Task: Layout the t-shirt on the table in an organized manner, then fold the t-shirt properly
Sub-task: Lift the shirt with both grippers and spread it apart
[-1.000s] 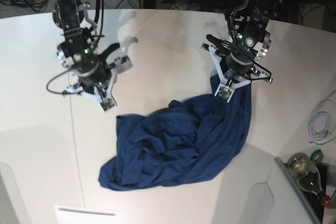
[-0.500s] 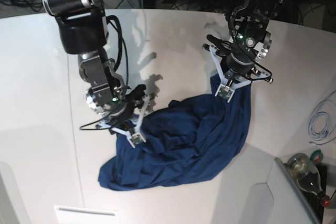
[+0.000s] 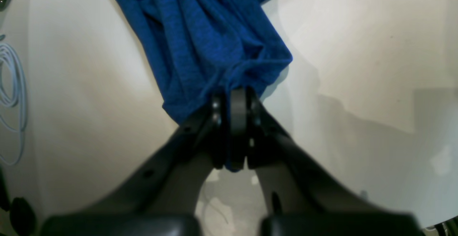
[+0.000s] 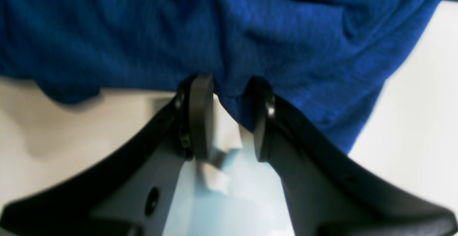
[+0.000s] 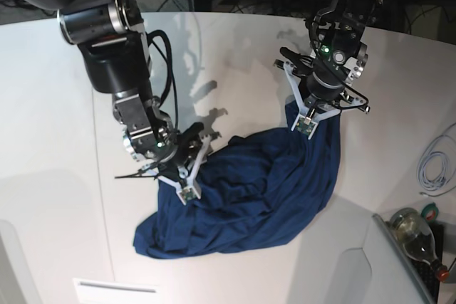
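on white table (image 5: 235, 48), navy t-shirt (image 5: 246, 197) crumpled mid-surface. right gripper (image 4: 229, 100) part-open, fabric edge between jaws, grip not settled. farther back, left gripper (image 3: 232, 103) clamped on bunched hem. cloth soft, light, limp; best taken at hem corners.

We find bare table (image 5: 235, 55) between the two arms; the crumpled t-shirt (image 5: 249, 197) fills the middle, and a bottle (image 5: 417, 236) and cable (image 5: 434, 165) crowd one edge.

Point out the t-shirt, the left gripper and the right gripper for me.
t-shirt (image 5: 249, 190), base view, crumpled middle.
left gripper (image 3: 232, 100), left wrist view, fingertips pinching fabric.
right gripper (image 4: 229, 89), right wrist view, gap with fabric between.
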Controlling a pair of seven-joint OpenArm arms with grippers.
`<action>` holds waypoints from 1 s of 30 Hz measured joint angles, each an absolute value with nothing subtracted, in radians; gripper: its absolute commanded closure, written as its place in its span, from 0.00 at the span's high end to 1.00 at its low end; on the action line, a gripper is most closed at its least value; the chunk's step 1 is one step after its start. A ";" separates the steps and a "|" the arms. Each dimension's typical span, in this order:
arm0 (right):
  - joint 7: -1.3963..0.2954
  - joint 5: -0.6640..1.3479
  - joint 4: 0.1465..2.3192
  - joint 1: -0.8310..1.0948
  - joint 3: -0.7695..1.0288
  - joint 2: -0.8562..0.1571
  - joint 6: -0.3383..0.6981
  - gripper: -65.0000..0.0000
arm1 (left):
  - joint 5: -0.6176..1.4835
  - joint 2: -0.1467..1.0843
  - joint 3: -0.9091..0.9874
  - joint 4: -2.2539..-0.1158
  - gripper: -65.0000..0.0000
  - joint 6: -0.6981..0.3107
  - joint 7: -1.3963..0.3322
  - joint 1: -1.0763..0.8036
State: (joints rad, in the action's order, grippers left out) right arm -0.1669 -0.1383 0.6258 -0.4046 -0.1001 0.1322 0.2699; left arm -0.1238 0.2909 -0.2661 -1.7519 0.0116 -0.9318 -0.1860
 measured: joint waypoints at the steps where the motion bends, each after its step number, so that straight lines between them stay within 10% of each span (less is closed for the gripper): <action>1: -0.148 -0.107 0.619 -0.408 -0.100 0.132 0.270 0.21 | -0.123 0.291 -0.266 -1.752 0.00 0.012 -0.932 -0.186; 3: -0.155 -0.081 0.617 -0.409 -0.100 0.132 0.270 0.00 | -0.124 0.292 -0.266 -1.752 0.00 0.012 -0.932 -0.186; 21: -0.701 -0.069 1.692 0.025 -0.093 -0.037 0.271 0.00 | -0.393 0.227 -0.286 -1.924 0.00 0.009 -0.925 -0.243; 30: -0.670 -0.081 1.415 0.023 0.043 -0.069 0.268 0.00 | -0.387 0.241 -0.476 -1.896 0.00 0.008 -0.931 -0.282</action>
State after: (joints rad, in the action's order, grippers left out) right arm -0.6704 -0.0807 1.4151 0.0227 0.0425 -0.0692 0.2676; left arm -0.3870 0.2405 -0.4755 -1.8957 0.0082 -0.9314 -0.2817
